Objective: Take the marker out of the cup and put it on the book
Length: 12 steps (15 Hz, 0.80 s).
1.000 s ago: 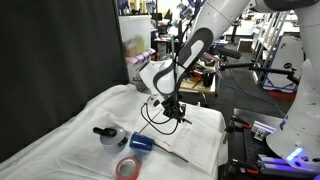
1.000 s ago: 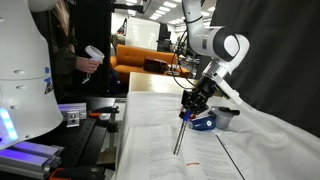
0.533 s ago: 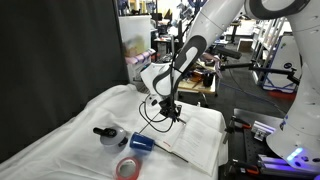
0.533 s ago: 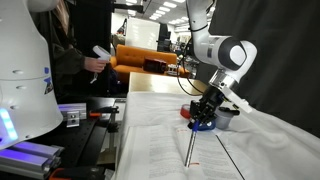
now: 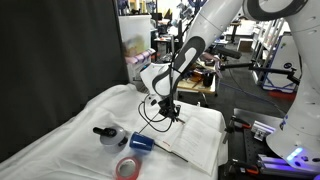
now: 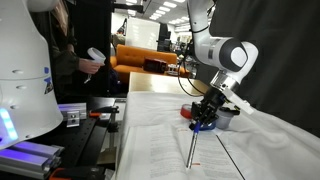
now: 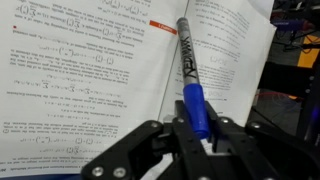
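The tabletop (image 5: 70,135), draped in white cloth, fills the lower left of an exterior view; the arm (image 5: 190,55) bends down from the upper right toward the middle of the frame. The open book (image 5: 205,140) lies flat at lower right of centre; in the wrist view its printed pages (image 7: 80,80) fill most of the frame. The cup (image 5: 141,142) lies on its side at lower centre, just left of the book. The claw (image 7: 197,130), at the bottom edge of the wrist view, is closed on the blue end of the marker (image 7: 190,60). The marker slants up the frame over the book's gutter; in an exterior view it (image 6: 193,145) hangs below the claw (image 6: 204,113), its lower end at the page; whether it touches cannot be told.
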Each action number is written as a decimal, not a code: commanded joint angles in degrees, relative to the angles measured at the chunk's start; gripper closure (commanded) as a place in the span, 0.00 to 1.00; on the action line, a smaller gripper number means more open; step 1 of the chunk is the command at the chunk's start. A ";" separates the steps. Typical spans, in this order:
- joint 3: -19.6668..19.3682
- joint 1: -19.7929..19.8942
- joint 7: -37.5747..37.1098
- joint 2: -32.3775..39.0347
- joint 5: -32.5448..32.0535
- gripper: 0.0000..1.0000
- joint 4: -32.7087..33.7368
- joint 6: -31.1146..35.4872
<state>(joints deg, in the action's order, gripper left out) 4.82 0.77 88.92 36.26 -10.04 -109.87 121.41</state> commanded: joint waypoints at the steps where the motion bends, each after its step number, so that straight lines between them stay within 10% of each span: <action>1: 1.43 1.89 1.83 0.62 1.24 0.71 0.71 1.79; 2: 1.54 2.06 1.74 0.65 1.69 0.56 0.81 1.69; 3: 0.71 0.86 -0.05 0.16 0.22 0.75 0.26 0.39; 6: 0.88 1.11 0.16 0.29 0.41 0.56 0.43 0.83; 12: 0.96 1.19 0.19 0.30 0.45 0.56 0.44 0.89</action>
<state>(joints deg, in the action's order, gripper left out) 5.45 1.68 89.27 36.48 -9.38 -109.57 122.44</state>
